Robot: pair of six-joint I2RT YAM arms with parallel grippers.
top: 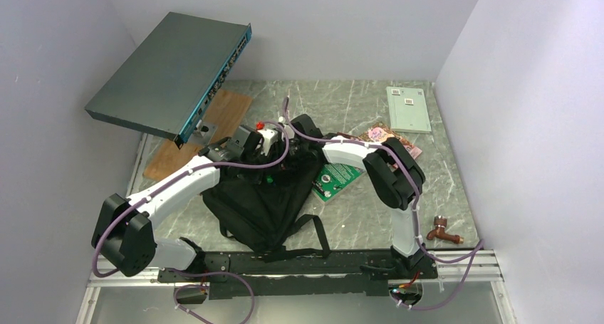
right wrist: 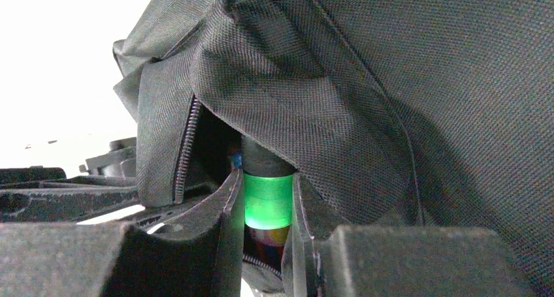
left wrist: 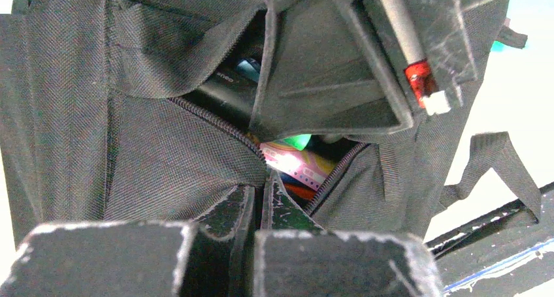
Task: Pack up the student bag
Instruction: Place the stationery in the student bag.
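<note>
Grey-green marbled stone tops the table (top: 356, 103), and the student bag (top: 263, 203) lies slumped in the middle of it, straps trailing toward the near edge and its zipped mouth at the far end. Both arms meet at that mouth: the left arm (top: 178, 181) stretches low and diagonally from its near-left base, while the right arm (top: 388, 171) rises, folds at a high elbow and reaches leftward. The left fingers (left wrist: 228, 209) are pressed together at the zip's edge; whether cloth is nipped between them I cannot tell. The right fingers (right wrist: 225, 205) pinch a dark tube with a glowing green band (right wrist: 268, 202), with a fold of the bag's fabric drooping over its top. Behind the left arm, a dark metal rack unit (top: 171, 71) leans tilted above a wooden board (top: 214, 124). A pale green box (top: 408, 109) sits far right, a green book touches the bag's right side, and a copper fitting (top: 443, 230) lies near the right base.
</note>
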